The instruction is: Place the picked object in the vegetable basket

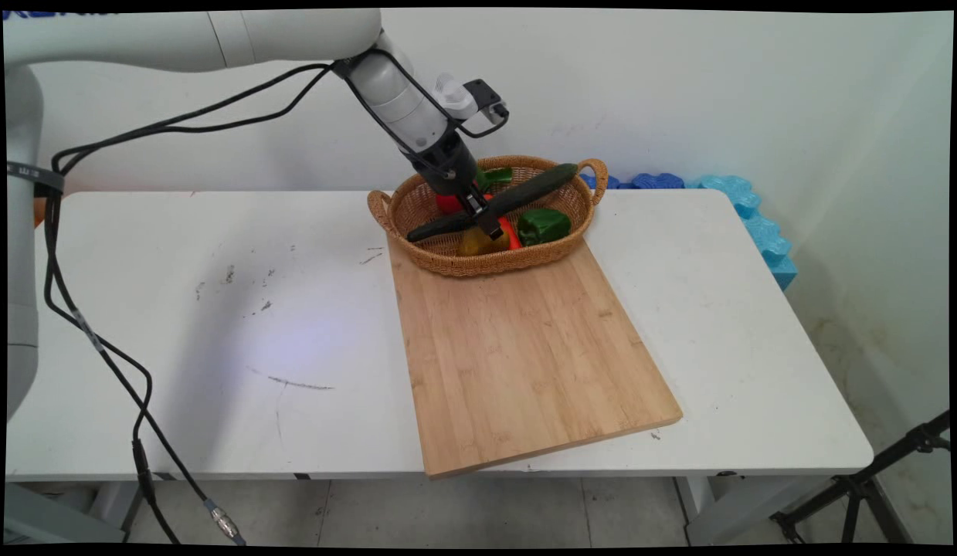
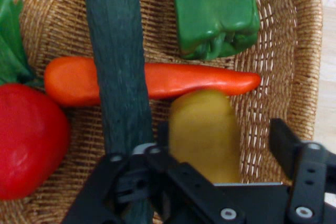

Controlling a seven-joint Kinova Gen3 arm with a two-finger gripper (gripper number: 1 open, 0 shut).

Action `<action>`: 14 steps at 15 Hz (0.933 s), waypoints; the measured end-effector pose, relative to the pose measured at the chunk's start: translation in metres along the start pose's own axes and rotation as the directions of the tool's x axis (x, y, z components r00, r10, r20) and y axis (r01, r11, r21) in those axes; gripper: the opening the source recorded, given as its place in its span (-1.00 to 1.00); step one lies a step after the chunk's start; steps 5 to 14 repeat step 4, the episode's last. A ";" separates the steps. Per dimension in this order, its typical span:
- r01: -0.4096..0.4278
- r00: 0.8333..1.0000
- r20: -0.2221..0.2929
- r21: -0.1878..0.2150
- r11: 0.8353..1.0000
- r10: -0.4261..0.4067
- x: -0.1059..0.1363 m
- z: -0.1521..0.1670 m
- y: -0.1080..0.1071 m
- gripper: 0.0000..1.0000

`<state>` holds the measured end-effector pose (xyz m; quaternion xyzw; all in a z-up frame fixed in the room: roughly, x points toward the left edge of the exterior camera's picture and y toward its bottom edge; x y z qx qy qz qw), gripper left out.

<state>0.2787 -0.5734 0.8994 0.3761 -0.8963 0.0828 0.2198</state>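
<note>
My gripper (image 1: pixel 486 226) (image 2: pixel 223 141) reaches down into a wicker basket (image 1: pixel 447 261) (image 2: pixel 294 51) at the table's far side. It is open, one finger on each side of a yellow vegetable (image 1: pixel 475 244) (image 2: pixel 205 135), with a gap showing at the right finger (image 2: pixel 286 142). A long dark green cucumber (image 1: pixel 524 193) (image 2: pixel 118 77) lies across the basket, just beside the left finger. Under it lies an orange carrot (image 1: pixel 511 232) (image 2: pixel 205 80). A green pepper (image 1: pixel 543 225) (image 2: pixel 215 11) and a red vegetable (image 1: pixel 447 204) (image 2: pixel 29 140) with a green top (image 2: pixel 10 40) also sit in the basket.
A bamboo cutting board (image 1: pixel 524 347) lies on the white table (image 1: pixel 215 309), its far end under the basket's near rim. Blue foam blocks (image 1: pixel 756 224) line the wall past the table's right end. A black tripod leg (image 1: pixel 872 479) stands on the floor at right.
</note>
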 end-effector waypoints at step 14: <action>-0.013 1.000 -0.024 -0.005 1.000 0.013 0.001 -0.002 0.001 1.00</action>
